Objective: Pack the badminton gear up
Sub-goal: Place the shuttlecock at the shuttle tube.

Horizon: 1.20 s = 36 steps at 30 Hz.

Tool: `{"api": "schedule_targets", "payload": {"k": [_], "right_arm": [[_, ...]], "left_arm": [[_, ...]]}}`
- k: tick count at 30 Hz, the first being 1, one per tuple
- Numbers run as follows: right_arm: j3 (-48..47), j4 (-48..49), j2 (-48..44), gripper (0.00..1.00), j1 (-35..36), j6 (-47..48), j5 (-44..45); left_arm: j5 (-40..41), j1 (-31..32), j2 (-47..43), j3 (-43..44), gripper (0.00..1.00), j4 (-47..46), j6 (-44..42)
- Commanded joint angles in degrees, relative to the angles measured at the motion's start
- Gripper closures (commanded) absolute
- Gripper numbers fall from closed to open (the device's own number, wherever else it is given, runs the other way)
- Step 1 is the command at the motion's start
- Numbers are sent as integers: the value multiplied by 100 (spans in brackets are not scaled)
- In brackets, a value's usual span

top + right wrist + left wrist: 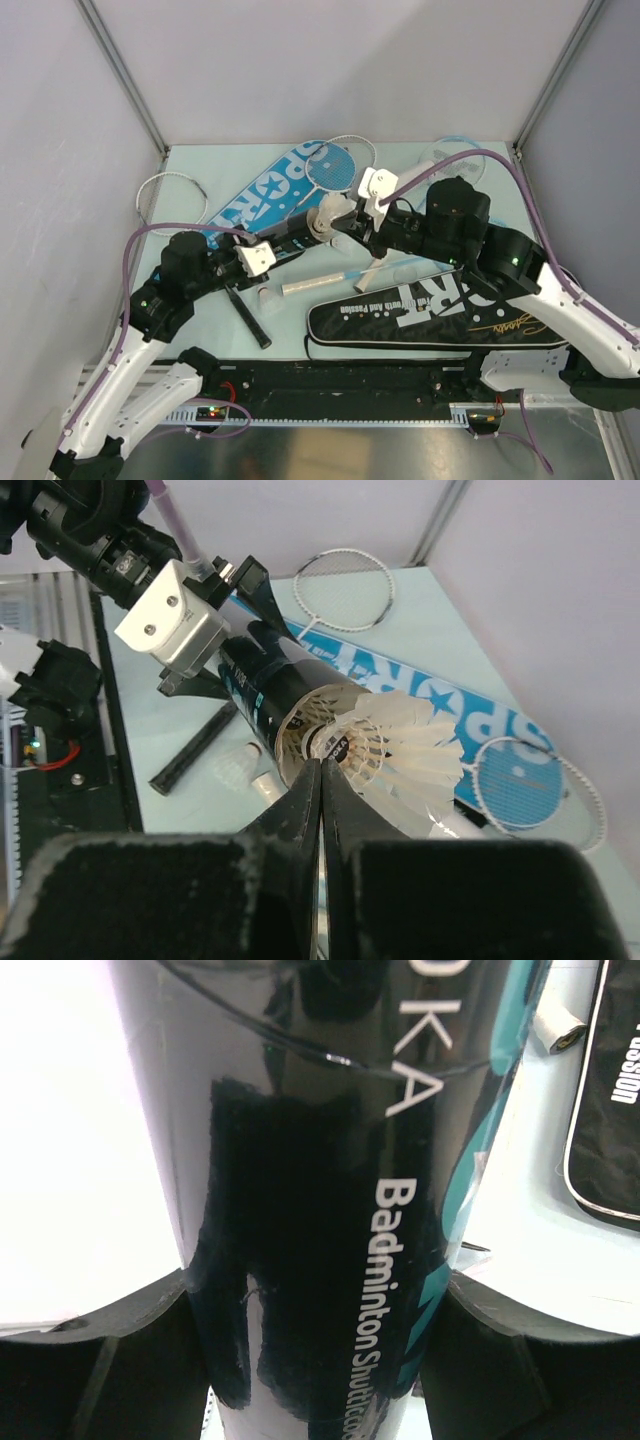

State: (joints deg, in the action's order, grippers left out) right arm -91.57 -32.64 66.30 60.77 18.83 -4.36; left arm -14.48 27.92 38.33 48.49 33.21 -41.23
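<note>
With the left hand (315,1360) clamped around the black tube (295,230) at the top view's centre and the closed right hand (320,767) tip-to-base against the shuttlecock (400,745) at its mouth, keep both aligned and push cork-first, gently.
</note>
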Motion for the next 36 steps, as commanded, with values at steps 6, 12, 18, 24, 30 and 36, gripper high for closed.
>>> {"api": "schedule_targets", "payload": {"k": [6, 12, 18, 24, 30, 36], "right_arm": [[758, 1362, -149, 100, -732, -1519, -1710], [952, 1642, 87, 100, -944, -2184, -2068], [1018, 1817, 311, 100, -869, -2476, -2198], [1087, 1924, 487, 100, -772, -2633, -2162], [1127, 2016, 606, 100, -763, -2705, -2146], [1132, 2009, 640, 100, -809, -2839, -2181]], "left_arm": [[-364, 53, -122, 150, 43, -337, -228], [-518, 56, -126, 159, 43, -457, -184], [-570, 58, -59, 207, 43, -522, -110], [-661, 51, -74, 179, 43, -585, -119], [-727, 55, -181, 76, 43, -651, -160], [-691, 54, -226, 35, 42, -670, -128]]}}
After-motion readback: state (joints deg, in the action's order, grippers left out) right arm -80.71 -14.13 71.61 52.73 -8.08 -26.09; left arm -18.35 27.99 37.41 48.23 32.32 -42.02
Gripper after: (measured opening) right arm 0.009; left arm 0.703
